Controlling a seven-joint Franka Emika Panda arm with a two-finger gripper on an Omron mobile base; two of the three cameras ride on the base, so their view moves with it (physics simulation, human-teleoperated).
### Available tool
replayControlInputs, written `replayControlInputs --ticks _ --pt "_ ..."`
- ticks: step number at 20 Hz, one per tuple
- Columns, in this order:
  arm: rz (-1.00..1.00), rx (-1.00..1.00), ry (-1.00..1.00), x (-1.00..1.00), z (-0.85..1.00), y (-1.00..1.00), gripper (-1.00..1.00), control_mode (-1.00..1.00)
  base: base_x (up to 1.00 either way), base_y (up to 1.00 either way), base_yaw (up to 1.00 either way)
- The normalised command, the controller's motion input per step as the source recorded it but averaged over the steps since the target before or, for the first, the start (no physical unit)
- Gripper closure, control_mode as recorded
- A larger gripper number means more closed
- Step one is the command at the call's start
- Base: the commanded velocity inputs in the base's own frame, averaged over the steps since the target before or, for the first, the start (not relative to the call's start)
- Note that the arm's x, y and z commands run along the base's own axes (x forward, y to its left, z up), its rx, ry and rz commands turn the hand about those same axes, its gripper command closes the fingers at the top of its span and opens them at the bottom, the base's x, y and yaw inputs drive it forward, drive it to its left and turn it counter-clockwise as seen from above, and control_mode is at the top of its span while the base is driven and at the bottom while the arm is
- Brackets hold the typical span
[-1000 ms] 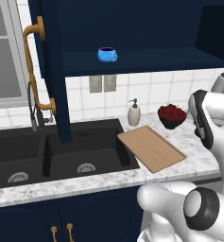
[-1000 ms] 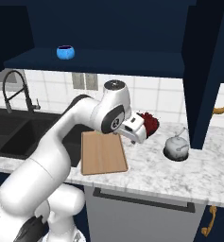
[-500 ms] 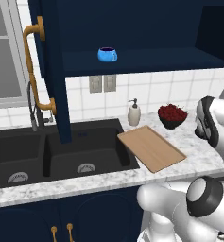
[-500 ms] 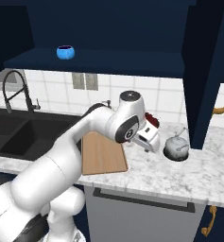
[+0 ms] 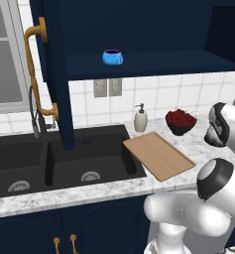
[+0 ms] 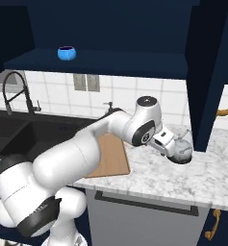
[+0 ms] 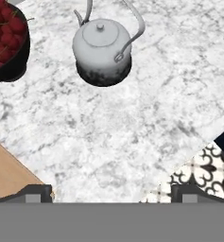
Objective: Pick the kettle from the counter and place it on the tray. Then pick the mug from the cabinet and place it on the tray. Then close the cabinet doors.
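The silvery kettle (image 7: 102, 47) stands upright on the speckled counter (image 7: 132, 132), its wire handle arched over the lid. My gripper (image 7: 111, 193) hovers above the counter short of it, open, with nothing between the fingertips (image 7: 36, 193). From the right base view the gripper (image 6: 171, 149) hangs just left of the kettle (image 6: 183, 153) and partly covers it. The wooden tray (image 5: 158, 155) lies right of the sink; its corner (image 7: 9, 175) shows by my left fingertip. The blue mug (image 5: 112, 57) sits on the cabinet shelf (image 5: 153, 64). Both cabinet doors (image 5: 52, 74) (image 6: 211, 72) stand open.
A dark bowl of red fruit (image 7: 4, 42) stands close to the kettle's left in the hand view. A cream soap bottle (image 5: 140, 119) is behind the tray. The black double sink (image 5: 54, 163) and faucet (image 6: 12, 91) lie left. Patterned floor (image 7: 203, 175) shows past the counter edge.
The arm has swung right, away from the tray and up to the kettle. The gripper has stayed open. Kettle, mug and tray have not moved.
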Motion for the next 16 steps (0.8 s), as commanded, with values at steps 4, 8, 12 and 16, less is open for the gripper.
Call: replayControlInputs --ticks 4,8,12,16 --pt "0.0 0.0 0.0 0.54 0.0 -0.26 -1.0 -1.0 0.0 0.0 0.0" --pt "0.0 0.0 0.0 0.45 -0.01 -0.3 -1.0 -1.0 0.0 0.0 0.0" --pt "-0.01 0.0 -0.07 0.13 -0.31 -0.28 -1.0 -1.0 0.0 0.0 0.0" --pt "-0.02 0.0 -0.06 0.22 -0.2 -0.26 -1.0 -1.0 0.0 0.0 0.0"
